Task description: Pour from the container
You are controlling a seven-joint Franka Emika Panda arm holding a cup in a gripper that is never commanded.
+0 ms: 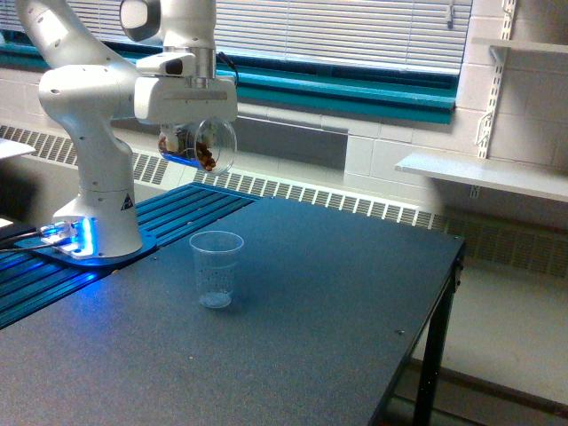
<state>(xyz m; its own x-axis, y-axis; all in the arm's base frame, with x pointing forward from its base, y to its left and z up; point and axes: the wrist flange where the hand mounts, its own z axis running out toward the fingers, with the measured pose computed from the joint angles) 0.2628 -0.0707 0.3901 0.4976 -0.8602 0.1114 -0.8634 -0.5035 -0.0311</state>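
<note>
- The gripper is closed around the container, a clear tumbler tipped on its side, mouth facing the exterior view's right.
- Brownish pieces sit inside the container, near its lower wall.
- The container hangs in the air above the narrow clear cup, slightly toward the exterior view's left of it.
- That cup stands upright on the dark table.

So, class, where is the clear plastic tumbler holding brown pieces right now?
The clear plastic tumbler hangs tipped on its side in the pincer, upper left of the exterior view, above the empty clear cup on the table.
</note>
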